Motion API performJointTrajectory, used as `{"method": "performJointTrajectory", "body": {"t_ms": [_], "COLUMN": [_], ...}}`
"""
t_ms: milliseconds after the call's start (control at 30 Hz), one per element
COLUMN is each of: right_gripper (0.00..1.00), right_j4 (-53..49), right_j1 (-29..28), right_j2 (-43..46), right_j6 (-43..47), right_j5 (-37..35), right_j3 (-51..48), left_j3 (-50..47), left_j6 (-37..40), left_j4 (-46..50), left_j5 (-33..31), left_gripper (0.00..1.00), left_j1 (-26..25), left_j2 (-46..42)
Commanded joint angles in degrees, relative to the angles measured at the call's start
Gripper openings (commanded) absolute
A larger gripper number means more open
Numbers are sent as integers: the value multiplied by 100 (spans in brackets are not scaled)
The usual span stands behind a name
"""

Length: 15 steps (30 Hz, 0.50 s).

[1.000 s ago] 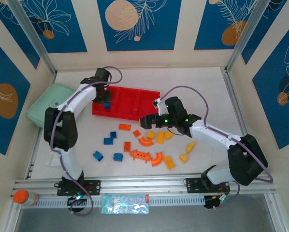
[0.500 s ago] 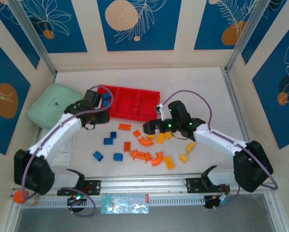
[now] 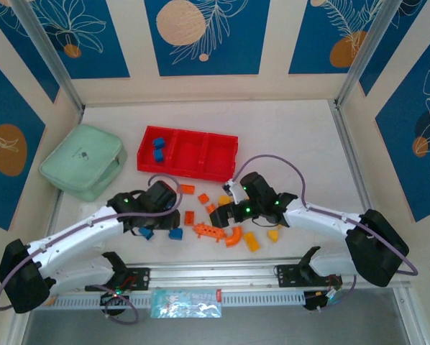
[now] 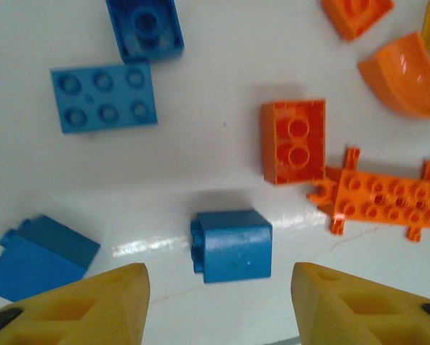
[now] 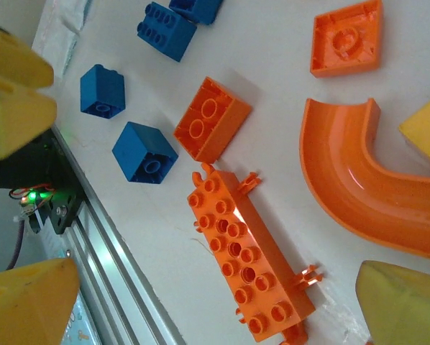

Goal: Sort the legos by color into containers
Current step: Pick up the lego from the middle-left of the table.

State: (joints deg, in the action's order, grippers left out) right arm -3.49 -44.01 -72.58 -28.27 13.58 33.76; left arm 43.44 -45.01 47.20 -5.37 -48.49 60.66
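Our left gripper (image 4: 218,286) is partly spread and empty, framing the blue brick (image 4: 233,244); we centre on its flat sides before closing. Our right gripper (image 5: 215,302) gapes wide, empty.

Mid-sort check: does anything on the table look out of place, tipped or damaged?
Nothing looks broken or spilled. The red tray sits slightly skewed on the table, blue bricks in its left compartment. Two loose blue bricks lie tipped on their sides, studs pointing sideways; some other bricks lie upside down.
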Motion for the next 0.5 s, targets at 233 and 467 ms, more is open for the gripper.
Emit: {"method": "performJointTrajectory", "body": {"t_ms": [233,467], "right_gripper": [99,99], "right_j4": [184,68], "right_j1": [-160,-117], "right_j2": [176,198], "right_j6": [-181,-100], "right_j5": [-407,-466], "right_j3": [-85,-3], "left_j3": [-71,-201], "left_j6": [-404,-399], "left_j4": [-257,-634], "left_j5": [93,-95], "left_gripper": [67,73], "left_j1": [-647,-681], "left_j2": [920,1421]}}
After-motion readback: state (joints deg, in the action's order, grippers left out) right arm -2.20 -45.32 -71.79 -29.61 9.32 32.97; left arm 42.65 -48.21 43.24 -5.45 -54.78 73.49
